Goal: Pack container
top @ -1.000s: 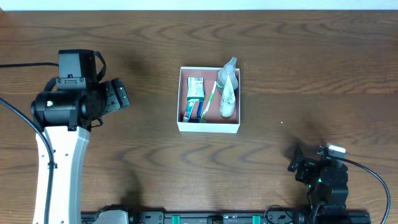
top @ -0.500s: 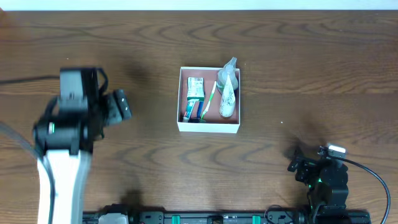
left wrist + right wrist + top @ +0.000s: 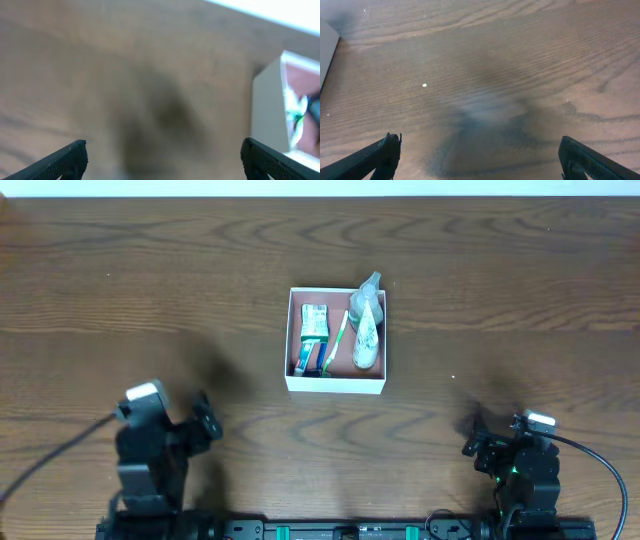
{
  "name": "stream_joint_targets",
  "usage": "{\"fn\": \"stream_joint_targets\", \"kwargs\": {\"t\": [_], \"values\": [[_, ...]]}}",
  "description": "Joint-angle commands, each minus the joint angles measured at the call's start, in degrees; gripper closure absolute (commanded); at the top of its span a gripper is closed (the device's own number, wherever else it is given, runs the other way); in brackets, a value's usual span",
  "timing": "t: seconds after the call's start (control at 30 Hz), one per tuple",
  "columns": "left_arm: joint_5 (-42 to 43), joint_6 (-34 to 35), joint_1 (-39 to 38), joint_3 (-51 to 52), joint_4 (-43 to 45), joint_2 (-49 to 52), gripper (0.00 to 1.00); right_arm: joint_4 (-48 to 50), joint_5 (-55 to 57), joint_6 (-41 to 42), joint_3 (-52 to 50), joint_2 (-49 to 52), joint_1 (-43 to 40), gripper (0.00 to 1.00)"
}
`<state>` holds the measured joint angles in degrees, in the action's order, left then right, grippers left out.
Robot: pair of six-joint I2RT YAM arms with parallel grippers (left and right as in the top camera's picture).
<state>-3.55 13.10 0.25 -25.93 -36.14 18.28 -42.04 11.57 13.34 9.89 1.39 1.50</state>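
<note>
The left pincer (image 3: 166, 159) is spread wide. Its two dark fingertips sit at the lower corners of the left wrist view, with only bare, blurred desk (image 3: 500, 300) between them, and it holds and touches nothing. From overhead it sits low at the near left edge of the desk, well apart from the container (image 3: 336, 385). The right pincer (image 3: 482, 152) is spread just as wide over plain wood grain, gripping nothing, and sits at the near right edge, also well apart from the container.

The container stands in the middle of the desk, towards the far side, open side up. Inside, a green-and-white packet (image 3: 315, 320) lies on the left, a pale bottle (image 3: 367, 330) on the right, and a thin green stick (image 3: 340, 338) slants between them. One white wall of the container shows at the right of the left wrist view.
</note>
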Motion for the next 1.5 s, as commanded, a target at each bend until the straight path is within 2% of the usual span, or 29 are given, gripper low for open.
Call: {"fn": "stream_joint_targets", "kwargs": {"t": [0.0, 0.17, 0.43, 1.47], "values": [[3.56, -0.72, -0.11, 5.51, 0.5, -5.57, 0.02, -0.17, 0.17, -0.55, -0.33, -0.37, -0.46, 0.01], [6.23, -0.63, -0.11, 11.5, 0.46, -11.04, 0.02, -0.17, 0.17, -0.55, -0.33, -0.37, -0.46, 0.01], [7.19, -0.31, -0.39, 17.11, 0.15, -14.43, 0.02, -0.17, 0.17, -0.55, -0.33, -0.37, -0.46, 0.01], [7.02, -0.33, -0.55, 17.03, -0.66, -14.6, 0.02, -0.17, 0.17, -0.55, -0.33, -0.37, -0.46, 0.01]]}}
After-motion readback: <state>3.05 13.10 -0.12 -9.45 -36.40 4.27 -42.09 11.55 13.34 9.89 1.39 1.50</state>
